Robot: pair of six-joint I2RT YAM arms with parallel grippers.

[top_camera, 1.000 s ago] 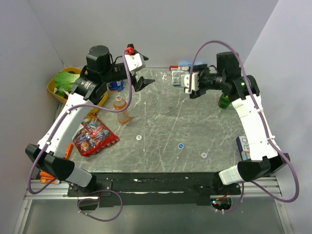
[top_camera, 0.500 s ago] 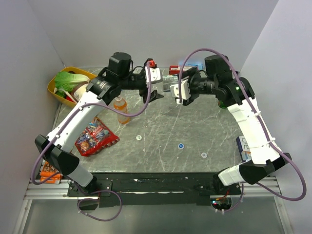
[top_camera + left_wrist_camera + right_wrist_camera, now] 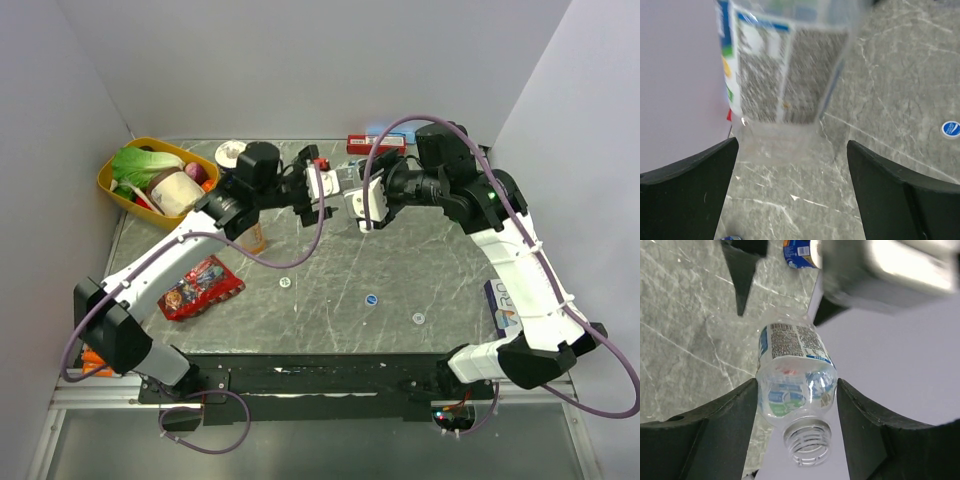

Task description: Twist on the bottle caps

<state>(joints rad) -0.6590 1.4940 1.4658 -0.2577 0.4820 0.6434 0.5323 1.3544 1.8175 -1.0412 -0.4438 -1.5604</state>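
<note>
My right gripper (image 3: 796, 382) is shut on the clear water bottle (image 3: 792, 360), holding it tilted above the back middle of the table (image 3: 345, 188); its threaded neck (image 3: 807, 442) is bare. My left gripper (image 3: 792, 145) is open and empty, with the bottle's base (image 3: 782, 90) just ahead of its fingers; from above it is right beside the bottle (image 3: 318, 200). The orange drink bottle (image 3: 256, 238) stands partly hidden behind the left arm. A white cap (image 3: 285, 283), a blue cap (image 3: 371, 298) and another white cap (image 3: 418, 318) lie on the table; the blue cap also shows in the left wrist view (image 3: 951, 129).
A yellow basket (image 3: 112, 184) of vegetables stands at the back left. A snack packet (image 3: 200, 285) lies at the left. A red box (image 3: 375, 145) lies at the back edge and a blue-white box (image 3: 500, 300) at the right edge.
Both arms have swung inward to the back middle. The right gripper has carried the water bottle leftward, and the open left gripper has moved right until it faces the bottle.
</note>
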